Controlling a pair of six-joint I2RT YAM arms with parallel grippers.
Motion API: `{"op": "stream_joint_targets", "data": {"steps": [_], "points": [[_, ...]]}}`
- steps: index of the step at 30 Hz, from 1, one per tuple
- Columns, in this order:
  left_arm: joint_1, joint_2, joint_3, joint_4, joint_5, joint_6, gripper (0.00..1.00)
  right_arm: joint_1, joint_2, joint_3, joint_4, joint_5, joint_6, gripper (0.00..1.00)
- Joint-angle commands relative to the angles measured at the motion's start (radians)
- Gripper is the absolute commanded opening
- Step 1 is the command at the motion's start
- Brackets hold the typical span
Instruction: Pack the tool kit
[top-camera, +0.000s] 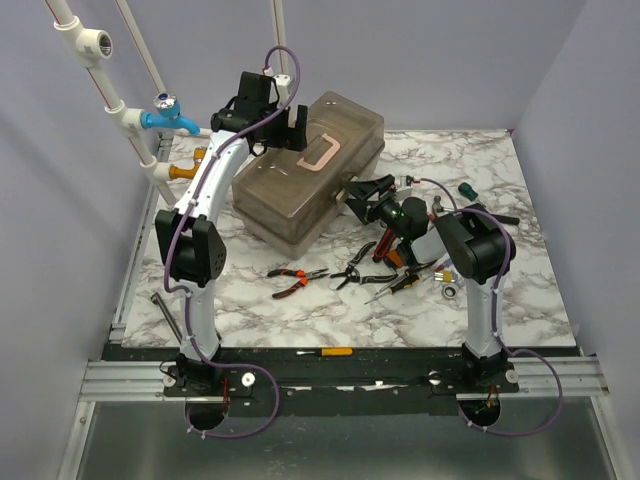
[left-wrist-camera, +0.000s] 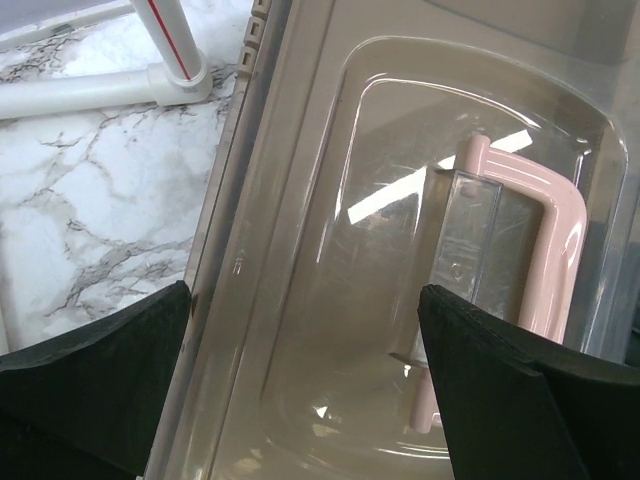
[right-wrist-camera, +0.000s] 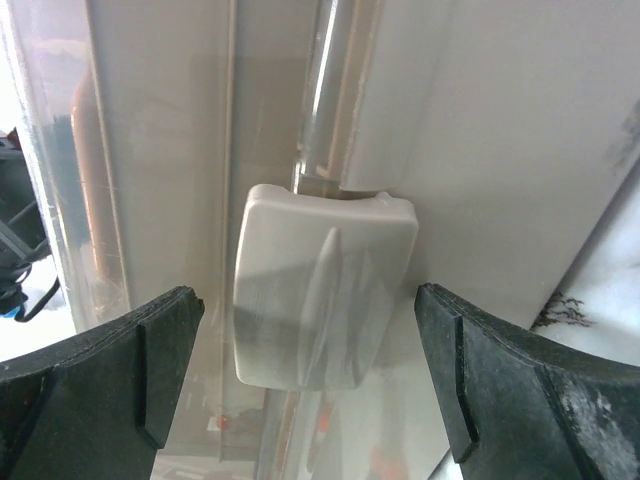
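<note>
— So, overhead: where's the toolbox (top-camera: 300, 190)?
— Rear middle of the table (top-camera: 300, 320), long axis 8 to 2 o'clock; open room toward 6.
— Left wrist?
— Left tool (left-wrist-camera: 305, 330) spread wide above the lid (left-wrist-camera: 330, 220); pink handle (left-wrist-camera: 560, 230) at 3, partly hidden.
— Right wrist?
— Right tool (right-wrist-camera: 305, 330) apart, flanking the latch (right-wrist-camera: 320, 290); box edges cut off.

Two black-and-white robot arms
The left arm (top-camera: 215, 170) and right arm (top-camera: 482, 320) have white links, bulky black joint housings and thin purple cables (top-camera: 283, 48); the fingers (left-wrist-camera: 90, 380) are matte black wedges.
</note>
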Motion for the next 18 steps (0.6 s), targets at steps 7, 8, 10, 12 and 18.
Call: {"op": "stream_joint_targets", "data": {"steps": [7, 8, 10, 12, 18], "points": [[-0.056, -0.113, -0.351, 0.141, 0.292, -0.151, 0.95, 0.009, -0.023, -0.016, 0.030, 0.034, 0.013, 0.92], [-0.068, -0.124, -0.370, 0.146, 0.288, -0.154, 0.95, 0.010, -0.030, -0.031, 0.039, 0.038, 0.015, 0.92], [-0.090, -0.142, -0.399, 0.150, 0.278, -0.150, 0.95, 0.010, -0.037, -0.053, 0.051, 0.037, 0.011, 0.91], [-0.106, -0.154, -0.417, 0.152, 0.259, -0.150, 0.95, 0.010, -0.039, -0.069, 0.059, 0.029, 0.019, 0.87], [-0.127, -0.183, -0.435, 0.142, 0.242, -0.144, 0.94, 0.010, -0.077, -0.137, 0.057, 0.034, 0.050, 0.71]]}}
